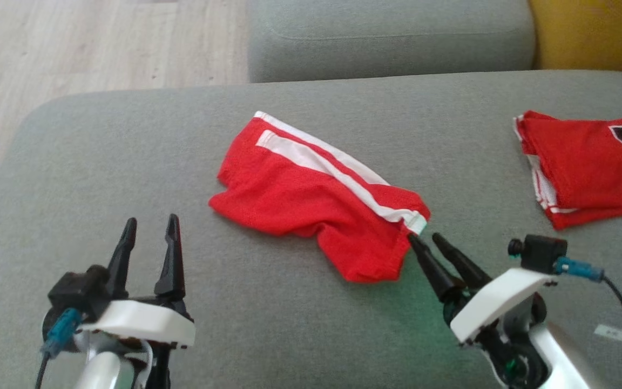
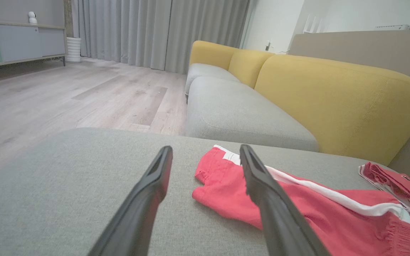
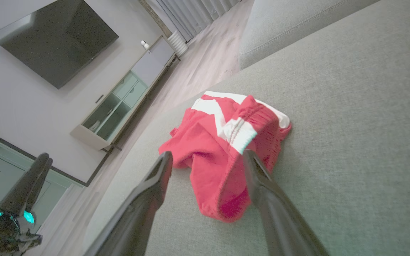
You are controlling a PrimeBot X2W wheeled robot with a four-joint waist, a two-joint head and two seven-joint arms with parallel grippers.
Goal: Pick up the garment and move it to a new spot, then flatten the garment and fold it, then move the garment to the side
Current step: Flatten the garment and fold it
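Two garments: shorts (image 1: 311,197), seemingly a jersey (image 1: 586,162). Left claw (image 1: 152,219), right claw (image 1: 423,236): both apart.

Head camera looks down; both wrist cameras sit low, all sharing the shorts (image 1: 316,200).

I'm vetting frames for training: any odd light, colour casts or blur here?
Head view: even daylight, a green glow on the cushion beside the right gripper. Left wrist view: the shorts look washed-out pink, the near fingers soft. Right wrist view: room tilted, pale sheen on the television.
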